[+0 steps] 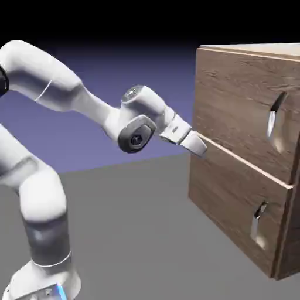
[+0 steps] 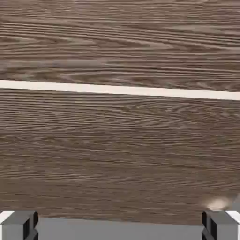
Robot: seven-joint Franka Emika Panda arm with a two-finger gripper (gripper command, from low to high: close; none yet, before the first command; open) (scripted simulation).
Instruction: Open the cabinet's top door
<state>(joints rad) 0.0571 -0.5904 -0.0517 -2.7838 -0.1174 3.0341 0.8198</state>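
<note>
The top door's handle stands near upright; the fingers are spread apart.

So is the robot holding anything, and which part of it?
No, nothing is held. The gripper is open, with nothing between its fingertips.

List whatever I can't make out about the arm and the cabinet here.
- Gripper: fingertips cut off by the hand view's bottom edge; whether they touch the cabinet can't be told.
- Top door's handle: outside the hand view.
- Lower handle: in the hand view, only a pale glint and a grey sliver near the lower right, cut by the edge.
- Cabinet's far side: cut off by the exterior view's right edge.
- Cabinet's inside: hidden by its closed fronts in both views.
</note>
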